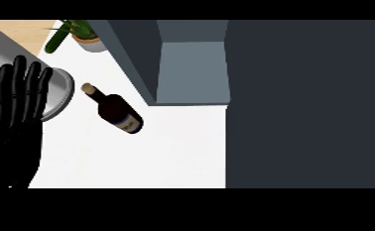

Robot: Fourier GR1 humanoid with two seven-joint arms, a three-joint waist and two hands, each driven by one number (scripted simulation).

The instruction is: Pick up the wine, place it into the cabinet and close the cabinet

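On the white counter (147, 160) the wine (119, 111) sits untouched, near the open cabinet (192, 71); left hand (22, 101) rests at the left edge, fingers straight, holding nothing; pickup, placing, closing all remain.

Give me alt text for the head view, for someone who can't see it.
A dark wine bottle sits on the white counter, just left of an open grey cabinet. The robot's left hand rests open at the view's left edge, in front of a round grey dish; a potted plant stands at the back.
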